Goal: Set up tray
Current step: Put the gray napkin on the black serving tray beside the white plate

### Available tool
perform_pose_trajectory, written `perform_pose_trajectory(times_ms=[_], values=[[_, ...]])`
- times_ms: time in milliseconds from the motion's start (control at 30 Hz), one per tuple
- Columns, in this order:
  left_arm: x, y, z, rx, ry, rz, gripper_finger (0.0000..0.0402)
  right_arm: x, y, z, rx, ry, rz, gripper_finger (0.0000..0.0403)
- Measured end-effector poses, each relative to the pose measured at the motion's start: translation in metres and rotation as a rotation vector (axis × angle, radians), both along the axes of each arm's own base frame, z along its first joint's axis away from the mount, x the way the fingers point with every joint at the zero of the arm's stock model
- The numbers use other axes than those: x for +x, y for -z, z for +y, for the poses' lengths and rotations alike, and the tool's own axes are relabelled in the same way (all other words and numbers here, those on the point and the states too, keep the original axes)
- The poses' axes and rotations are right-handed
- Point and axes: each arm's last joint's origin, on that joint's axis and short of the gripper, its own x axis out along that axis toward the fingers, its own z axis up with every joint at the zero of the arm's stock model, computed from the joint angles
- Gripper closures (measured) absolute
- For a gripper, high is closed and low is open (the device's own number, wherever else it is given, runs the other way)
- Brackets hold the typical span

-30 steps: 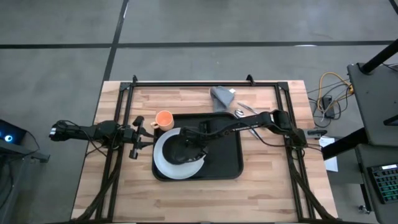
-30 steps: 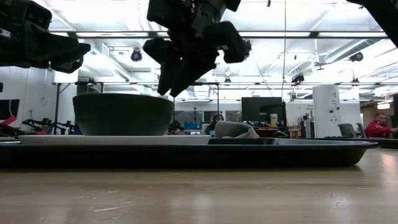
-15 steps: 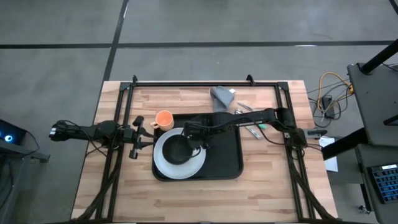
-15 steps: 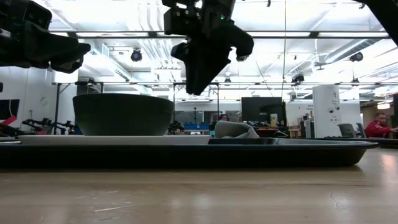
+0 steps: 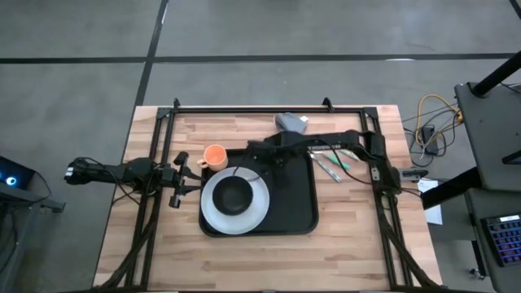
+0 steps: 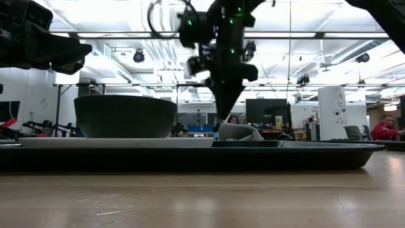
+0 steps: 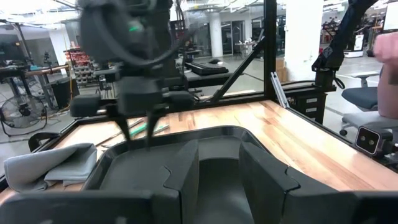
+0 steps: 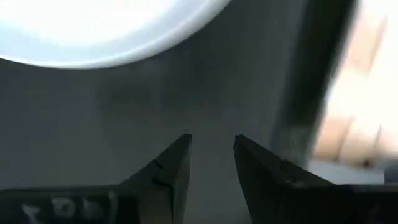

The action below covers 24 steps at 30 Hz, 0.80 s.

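Note:
The black tray (image 5: 295,205) lies mid-table. On its left half rests a white plate (image 5: 257,213), and a small black bowl (image 5: 234,195) stands on the plate. My right gripper (image 5: 264,159) hangs over the tray's bare far part, beyond the plate. It points down, clear of the floor, and its fingers (image 8: 179,163) are open with nothing between them. My left gripper (image 5: 182,174) waits open and level at the table's left side, short of the tray. An orange cup (image 5: 214,155) stands in the tray's far left corner.
A folded grey cloth (image 5: 290,123) lies on the wood behind the tray. Cutlery (image 5: 330,160) lies on the wood right of the tray, under my right arm. The tray's right half is bare. The black frame rails (image 5: 244,108) run along the far edge and both sides.
My right gripper has moved from above the bowl toward the table's far edge and a little to the right, over the tray's bare far part. It has rolled about its own axis on the way. The bowl and plate have stayed in place.

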Motion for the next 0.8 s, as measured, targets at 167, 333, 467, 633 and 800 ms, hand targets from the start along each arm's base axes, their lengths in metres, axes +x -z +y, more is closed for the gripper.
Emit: perform_pose_trajectory(times_ms=[167, 333, 467, 633, 800], values=[[0.000, 0.000, 0.000, 0.000, 0.000, 0.000, 0.0305, -0.017, 0.006, -0.029, 0.005, 0.133, -0.016, 0.0299], [0.000, 0.000, 0.000, 0.000, 0.000, 0.000, 0.0305, -0.042, -0.012, -0.042, -0.049, 0.235, -0.193, 0.0308], [0.000, 0.000, 0.000, 0.000, 0.000, 0.000, 0.0305, -0.060, -0.027, -0.048, -0.125, 0.362, -0.412, 0.0315], [0.000, 0.000, 0.000, 0.000, 0.000, 0.000, 0.0305, -0.077, -0.024, -0.047, -0.206, 0.396, -0.541, 0.0316], [0.000, 0.000, 0.000, 0.000, 0.000, 0.000, 0.0305, -0.079, -0.017, -0.052, -0.217, 0.425, -0.596, 0.0316]])
